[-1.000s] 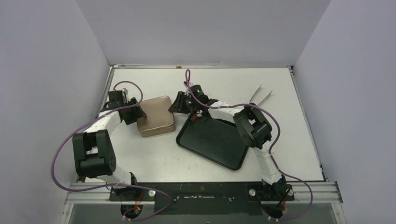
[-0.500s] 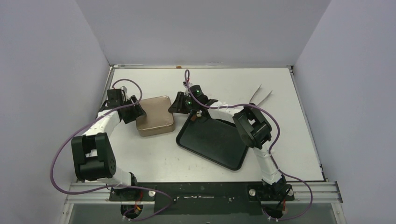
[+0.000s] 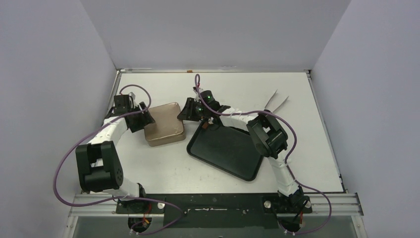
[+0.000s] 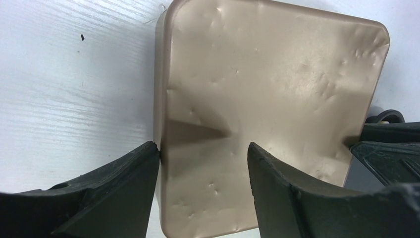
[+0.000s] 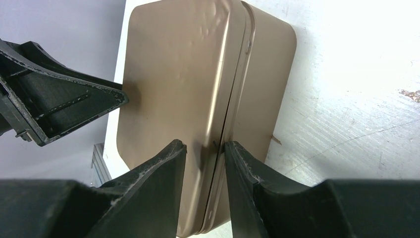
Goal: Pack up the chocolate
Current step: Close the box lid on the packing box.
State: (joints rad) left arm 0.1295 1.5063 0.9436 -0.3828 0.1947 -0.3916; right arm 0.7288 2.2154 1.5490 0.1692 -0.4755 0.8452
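No chocolate shows in any view. The square gold-brown tin (image 3: 165, 124) sits lidded on the table between both arms. My left gripper (image 3: 143, 119) is at its left edge. In the left wrist view it stands open (image 4: 203, 146) over the dented lid (image 4: 267, 99), its left fingertip at the tin's side. My right gripper (image 3: 187, 111) reaches in from the right. In the right wrist view its narrow jaws (image 5: 205, 144) straddle the lid's rim and seam on the tin (image 5: 178, 74), both tips against the metal.
A black tray (image 3: 225, 148) lies just right of the tin, under the right forearm. Pale tongs (image 3: 277, 102) lie at the back right. Grey walls close in the left, back and right of the table (image 3: 163, 168).
My left gripper's jaws have spread wider at the tin's left edge. The tin has shifted very slightly. The right gripper has stayed at the right rim.
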